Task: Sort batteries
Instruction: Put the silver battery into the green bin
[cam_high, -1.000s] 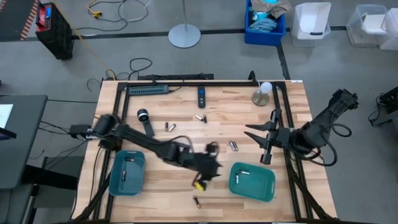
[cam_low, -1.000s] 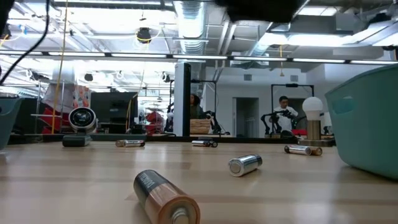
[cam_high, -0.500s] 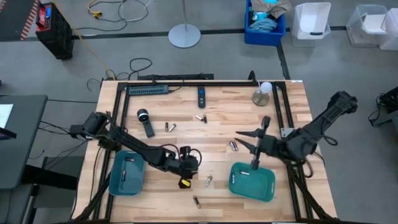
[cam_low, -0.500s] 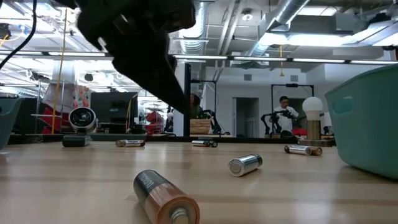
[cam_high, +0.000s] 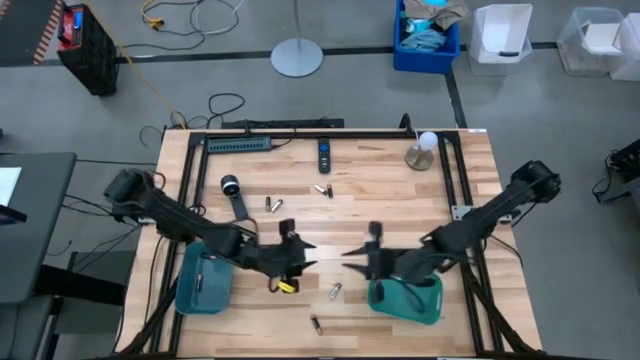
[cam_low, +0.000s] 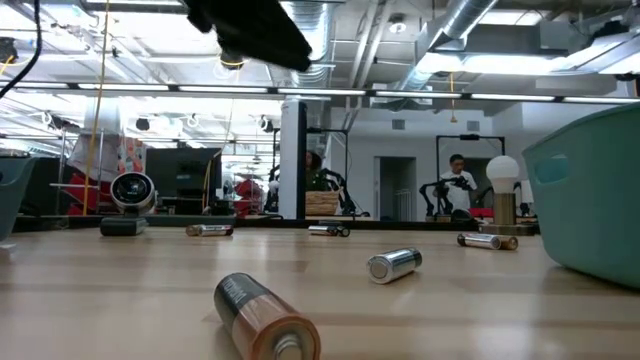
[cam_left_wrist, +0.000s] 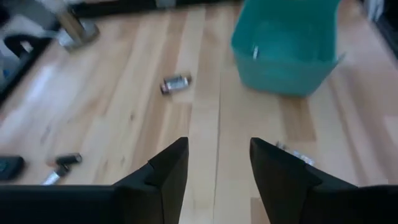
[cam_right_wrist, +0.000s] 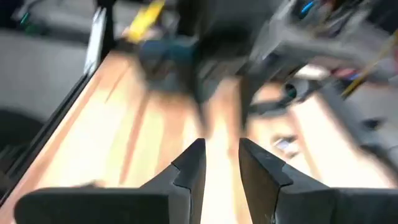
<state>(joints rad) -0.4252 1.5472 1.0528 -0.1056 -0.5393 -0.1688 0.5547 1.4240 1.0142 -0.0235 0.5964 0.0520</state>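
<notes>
Small silvery batteries lie on their sides on the wooden table: one (cam_high: 336, 291) between the grippers, one (cam_high: 316, 324) at the near edge, and others farther off (cam_high: 273, 203) (cam_high: 322, 189). The low view shows a copper-coloured battery (cam_low: 265, 320) close up and a silver one (cam_low: 393, 264) behind it. Another battery (cam_high: 197, 283) lies in the left teal tray (cam_high: 190, 300). My left gripper (cam_high: 300, 253) (cam_left_wrist: 217, 146) hovers open just right of that tray. My right gripper (cam_high: 358, 245) (cam_right_wrist: 222, 146) hovers open left of the right teal tray (cam_high: 425, 312), facing the left one.
A black remote-like stick (cam_high: 324, 153), a round silver-topped knob (cam_high: 230, 185), a power strip (cam_high: 240, 144) and a small lamp (cam_high: 420, 153) sit toward the far edge. A black frame runs along the table's sides. Bare wood lies between the two trays.
My left gripper has drawn back toward the table's left, ending beside the left tray and uncovering the battery near the middle. My right gripper has swung from the right side toward the table's middle, passing over the right tray. No battery has moved.
</notes>
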